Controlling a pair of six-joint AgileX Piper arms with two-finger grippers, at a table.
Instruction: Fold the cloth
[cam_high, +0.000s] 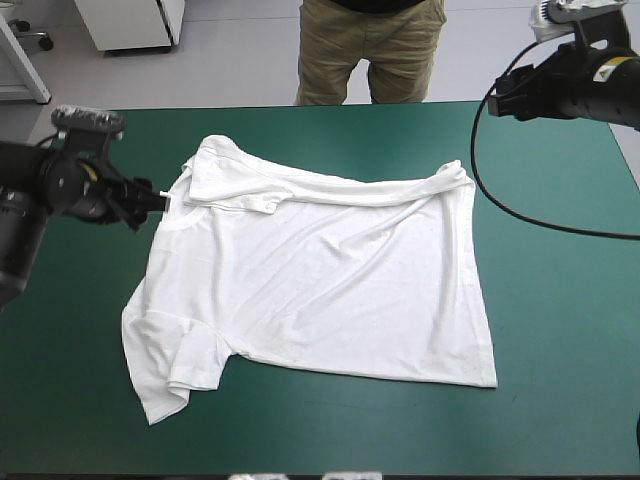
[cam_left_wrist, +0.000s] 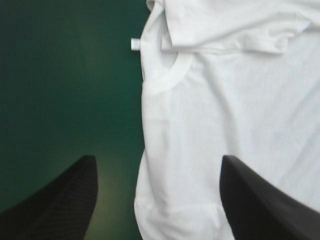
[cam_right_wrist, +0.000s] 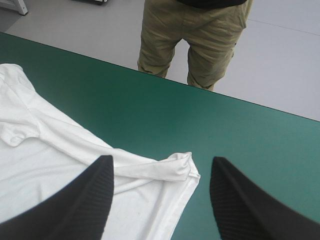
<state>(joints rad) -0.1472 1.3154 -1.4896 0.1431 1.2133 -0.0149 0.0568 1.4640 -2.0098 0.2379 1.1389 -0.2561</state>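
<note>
Teal-green cover (cam_high: 560, 350) fills the table. The white T-shirt (cam_high: 320, 290) lies spread out in the middle of it, with the neck hole (cam_left_wrist: 167, 84) to the left and the bottom hem to the right, so its long way runs side to side. Its far edge is flipped over onto itself in a long strip. Just beside the shirt's left edge, near the neck hole, is the left gripper (cam_high: 140, 200). Its black fingers are spread wide with nothing in them, and the shirt's edge runs up between them. A small white label (cam_left_wrist: 134, 44) pokes out of the shirt just ahead. Off the shirt's far right corner (cam_right_wrist: 182, 167) hangs the right gripper (cam_high: 497, 100). It is higher up and farther off, and its fingers are wide apart and empty too. I think the left arm is nearer for the next grab.
</note>
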